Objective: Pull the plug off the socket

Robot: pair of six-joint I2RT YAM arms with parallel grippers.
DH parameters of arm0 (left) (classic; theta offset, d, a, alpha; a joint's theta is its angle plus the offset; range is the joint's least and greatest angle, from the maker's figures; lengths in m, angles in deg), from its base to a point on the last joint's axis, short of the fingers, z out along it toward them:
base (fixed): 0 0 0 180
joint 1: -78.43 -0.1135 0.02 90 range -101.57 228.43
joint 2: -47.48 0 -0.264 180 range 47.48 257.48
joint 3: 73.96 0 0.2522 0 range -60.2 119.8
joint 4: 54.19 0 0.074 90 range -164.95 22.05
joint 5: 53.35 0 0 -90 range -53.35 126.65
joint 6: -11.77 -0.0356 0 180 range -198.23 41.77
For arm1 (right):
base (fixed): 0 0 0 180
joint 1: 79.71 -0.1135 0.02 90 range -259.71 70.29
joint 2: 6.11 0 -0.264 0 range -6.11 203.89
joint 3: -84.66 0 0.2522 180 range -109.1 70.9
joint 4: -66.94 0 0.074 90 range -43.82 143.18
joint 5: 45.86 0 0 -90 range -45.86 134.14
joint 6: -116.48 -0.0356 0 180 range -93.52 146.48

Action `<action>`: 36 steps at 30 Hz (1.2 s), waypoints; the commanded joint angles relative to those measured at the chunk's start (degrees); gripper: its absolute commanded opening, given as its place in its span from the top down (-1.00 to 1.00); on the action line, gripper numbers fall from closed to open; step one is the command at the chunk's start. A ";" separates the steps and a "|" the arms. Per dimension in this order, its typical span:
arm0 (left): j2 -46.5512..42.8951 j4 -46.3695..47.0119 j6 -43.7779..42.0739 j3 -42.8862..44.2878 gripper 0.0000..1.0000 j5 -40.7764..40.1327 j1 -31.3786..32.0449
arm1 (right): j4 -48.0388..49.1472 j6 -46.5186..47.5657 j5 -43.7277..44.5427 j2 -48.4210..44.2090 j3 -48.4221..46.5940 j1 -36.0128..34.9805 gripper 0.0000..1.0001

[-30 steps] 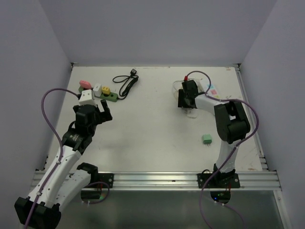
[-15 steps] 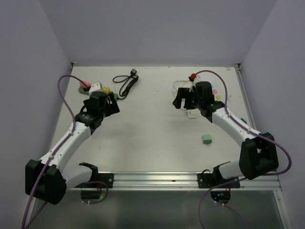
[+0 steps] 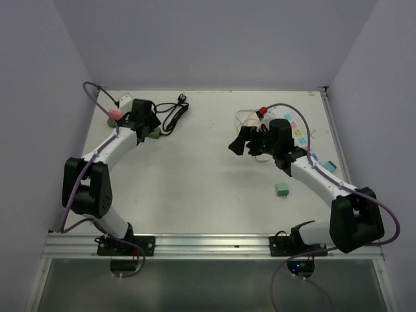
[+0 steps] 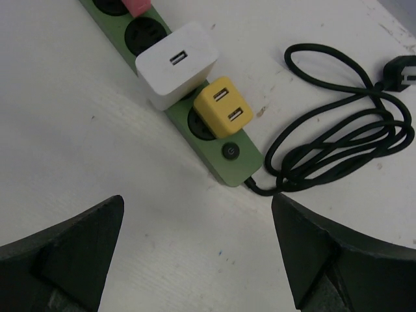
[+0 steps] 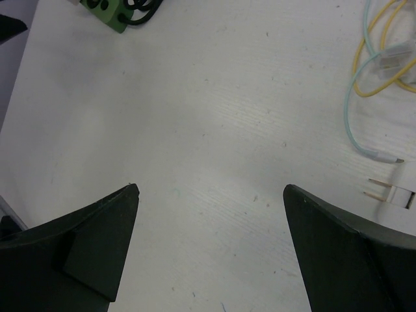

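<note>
Quick headcount: one long green plastic power strip with three blocky adapters plugged in: pink adapter, white adapter, yellow adapter. One coiled black cord. Then two thin wires, yellow wire and teal wire, one loose white two-prong plug, one small green block.

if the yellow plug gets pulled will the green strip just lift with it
Likely yes: the strip looks slim, light and unpinned. The yellow plug is a small smooth block, so a grip may slip. The coiled black cord is slack and probably won't anchor it.
</note>
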 commanded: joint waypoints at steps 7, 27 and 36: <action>16.70 0.54 8.90 15.01 -0.99 -6.74 -0.15 | 4.12 -0.64 -2.15 -1.76 0.51 -0.07 -0.94; 28.06 -6.84 7.94 20.03 -0.01 -8.68 2.39 | 1.93 0.59 -0.84 -0.70 -0.72 -0.08 -0.93; 19.80 -4.65 -2.86 10.37 0.62 -5.71 12.23 | 0.87 1.12 0.83 -1.23 -0.81 -0.08 -0.92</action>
